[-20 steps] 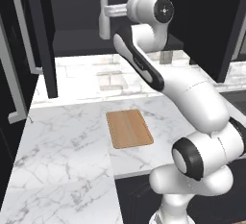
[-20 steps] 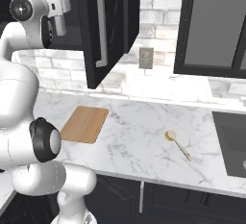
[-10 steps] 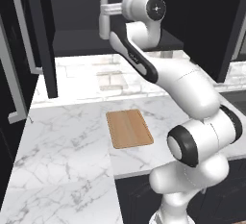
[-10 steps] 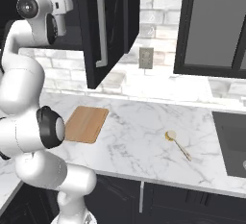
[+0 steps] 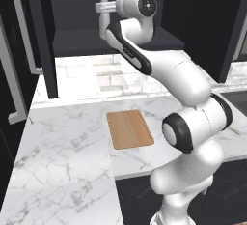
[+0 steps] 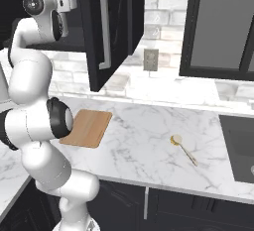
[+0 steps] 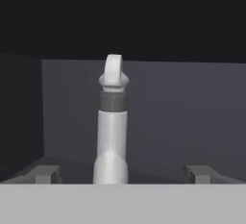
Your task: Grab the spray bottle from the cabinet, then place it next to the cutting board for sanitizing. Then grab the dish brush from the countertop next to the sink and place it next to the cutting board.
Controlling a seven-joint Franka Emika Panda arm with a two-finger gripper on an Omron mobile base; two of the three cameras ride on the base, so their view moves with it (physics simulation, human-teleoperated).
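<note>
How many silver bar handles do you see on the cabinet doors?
4: two on the open doors at the left in the left base view, two in the right base view. Others may be hidden.

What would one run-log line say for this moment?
gripper: open, level with spray bottle | bottle: upright in cabinet, not gripped | cutting board: bare | dish brush: on countertop

Pale brick backsplash (image 6: 163, 84) w/ wall outlet (image 6: 150, 59), below and right of claw. Dark glass-front upper unit (image 6: 221, 27) far right. Dark base units (image 6: 198, 207) low down.

Grey band hides the spray bottle (image 7: 112, 136) base.
</note>
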